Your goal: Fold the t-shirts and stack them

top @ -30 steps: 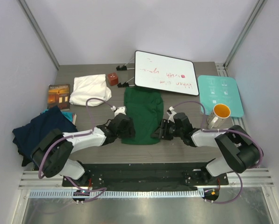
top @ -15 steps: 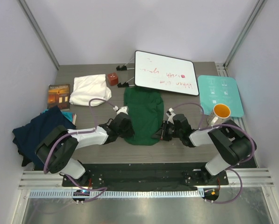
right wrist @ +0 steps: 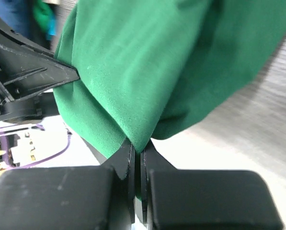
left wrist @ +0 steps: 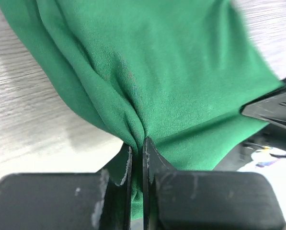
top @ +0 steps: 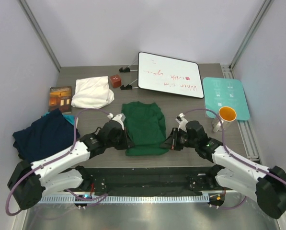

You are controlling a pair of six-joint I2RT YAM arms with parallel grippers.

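Gripping the dark green t-shirt (top: 143, 125) at its two near corners.

Clamped shut with the left gripper (left wrist: 137, 146) on a bunched fold at the near left corner, cloth squeezed between the fingers; clamped likewise with the right gripper (right wrist: 137, 148) on the near right corner. Lying mid-desk (top: 190, 108) toward the near edge, pinched corners raised off the surface, far part flat. By the left edge, the navy blue t-shirt (top: 40, 136) in a heap; toward the far left corner, the cream-white t-shirt (top: 91, 92), both well apart from either gripper.
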